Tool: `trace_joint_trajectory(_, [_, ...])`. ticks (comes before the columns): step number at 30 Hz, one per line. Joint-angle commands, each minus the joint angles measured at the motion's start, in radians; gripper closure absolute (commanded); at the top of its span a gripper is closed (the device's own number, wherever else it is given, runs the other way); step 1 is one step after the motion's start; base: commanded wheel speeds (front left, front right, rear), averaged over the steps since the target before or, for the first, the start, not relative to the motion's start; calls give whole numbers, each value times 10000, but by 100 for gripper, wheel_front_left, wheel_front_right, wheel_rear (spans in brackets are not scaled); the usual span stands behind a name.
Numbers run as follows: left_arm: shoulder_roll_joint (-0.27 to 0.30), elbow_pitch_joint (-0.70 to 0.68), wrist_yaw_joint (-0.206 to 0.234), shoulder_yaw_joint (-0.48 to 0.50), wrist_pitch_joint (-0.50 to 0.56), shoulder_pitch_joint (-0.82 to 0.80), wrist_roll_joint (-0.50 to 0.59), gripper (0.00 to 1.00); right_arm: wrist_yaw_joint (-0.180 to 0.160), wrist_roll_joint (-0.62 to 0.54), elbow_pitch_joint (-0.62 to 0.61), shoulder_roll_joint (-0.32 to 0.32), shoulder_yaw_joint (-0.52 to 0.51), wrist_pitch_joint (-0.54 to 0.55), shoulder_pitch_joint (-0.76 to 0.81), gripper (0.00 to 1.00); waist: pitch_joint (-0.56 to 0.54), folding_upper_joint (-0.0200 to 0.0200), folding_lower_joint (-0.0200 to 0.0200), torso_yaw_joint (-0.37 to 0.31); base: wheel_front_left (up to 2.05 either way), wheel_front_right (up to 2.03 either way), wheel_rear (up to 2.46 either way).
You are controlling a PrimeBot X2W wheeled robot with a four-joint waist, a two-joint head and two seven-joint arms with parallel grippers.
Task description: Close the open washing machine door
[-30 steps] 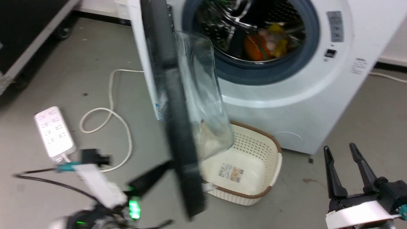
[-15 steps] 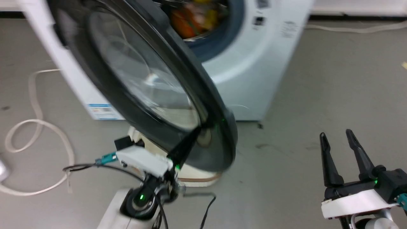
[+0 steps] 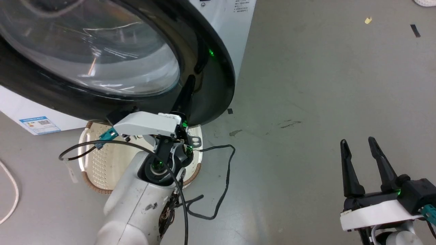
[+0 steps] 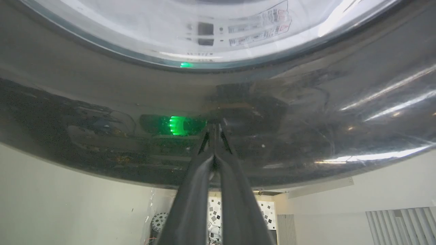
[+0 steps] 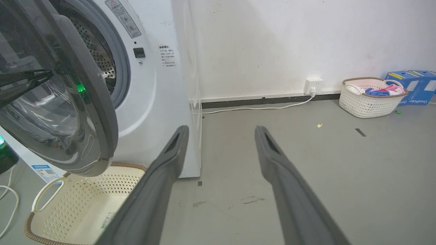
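The washing machine door has a glossy black rim and a bulging glass window. It stands ajar in front of the white washing machine, with a gap left to the grey-ringed drum mouth. My left gripper is shut, with nothing between its fingers. Its tips press on the door's black rim, where the left gripper meets its own reflection. My right gripper is open at the lower right, well away from the door. Its fingers point past the machine's corner.
A cream perforated basket sits on the floor under the door. A black cable trails beside my left arm. A white cord lies at the far left. By the far wall stand a white basket with clothes and blue boxes.
The head camera has swung. The door went from edge-on and wide open to nearly facing the machine, with my shut left gripper against its rim. The right gripper stays open.
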Motion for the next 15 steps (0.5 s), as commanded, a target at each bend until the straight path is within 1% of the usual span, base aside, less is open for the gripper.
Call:
trace_joint_trajectory(1, [26, -60, -66, -124, -87, -76, -31, 100, 8, 58, -12, 65, 18, -42, -118, 0, -87, -1, -2, 179, 0, 0, 0])
trace_joint_trajectory(6, [27, -475, -68, -285, -69, 402, 244, 100, 8, -9, -62, 64, -43, -42, -1, 0, -487, -1, -2, 835, 0, 0, 0])
trace_joint_trajectory(9, [125, -924, -69, -432, 30, 1047, 715, 100, 8, -65, -92, 43, -41, -42, 132, 0, -849, -1, -2, 1289, 0, 0, 0])
trace_joint_trajectory(12, [476, -1523, -69, -684, -135, 1847, 1493, 100, 8, -109, -126, 33, -37, -42, 304, 0, -1253, -1, -2, 1767, 0, 0, 0])
trace_joint_trajectory(15, [1053, -2125, -70, -872, -797, 2665, 2581, 100, 8, -150, -166, 16, 10, -42, 515, 0, -1682, -1, -2, 2232, 0, 0, 0])
